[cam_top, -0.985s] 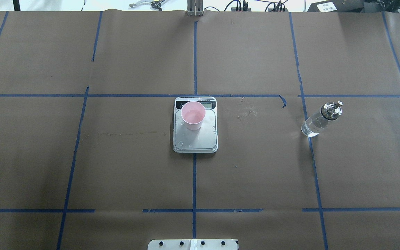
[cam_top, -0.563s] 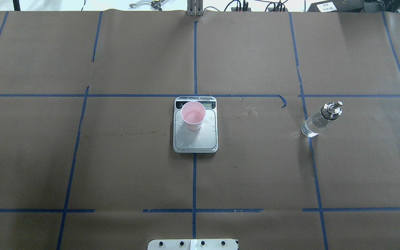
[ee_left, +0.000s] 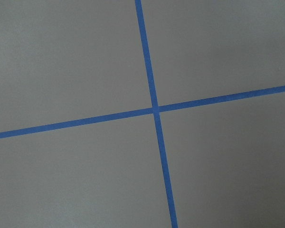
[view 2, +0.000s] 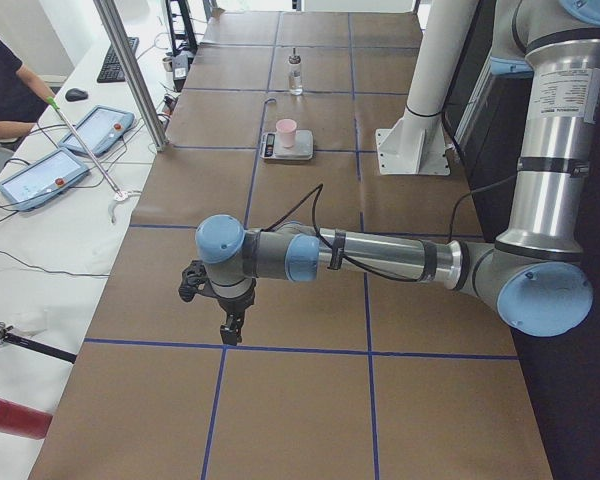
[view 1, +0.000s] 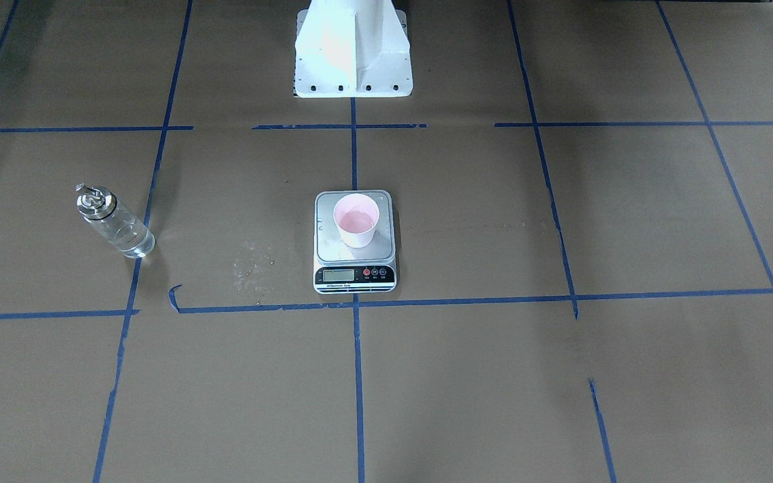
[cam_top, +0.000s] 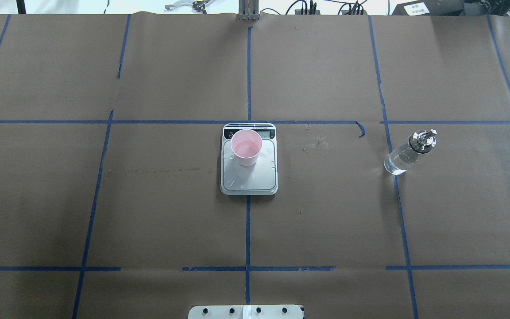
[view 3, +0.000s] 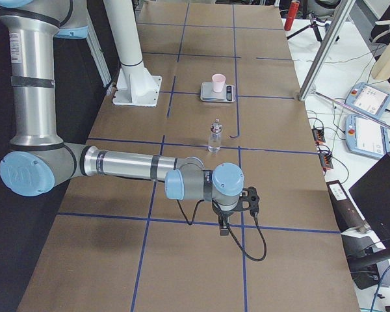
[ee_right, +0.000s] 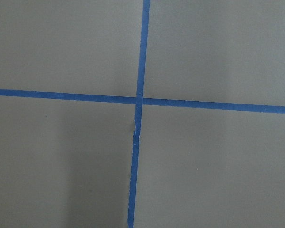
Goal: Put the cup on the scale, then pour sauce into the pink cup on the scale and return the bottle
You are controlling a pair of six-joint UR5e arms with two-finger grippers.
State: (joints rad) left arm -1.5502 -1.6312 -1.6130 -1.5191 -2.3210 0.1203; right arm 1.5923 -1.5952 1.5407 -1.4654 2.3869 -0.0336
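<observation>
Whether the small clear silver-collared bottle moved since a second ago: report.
No. The small clear bottle still stands on the same blue tape line.

Brown paper covers the counter (cam_top: 326, 221), ruled into large squares by blue tape lines (cam_top: 247, 230); one strip right of centre ends in a torn, curled tip. Along the top edge of the overhead view, black cables (cam_top: 308, 6) lie on a pale surface. In the left side view a white desk (view 2: 80, 230) runs down the left edge, bearing two tablets (view 2: 42, 178), a keyboard (view 2: 113, 60) and a mouse (view 2: 76, 95). A slanted metal post (view 2: 132, 70) rises beside it.
</observation>
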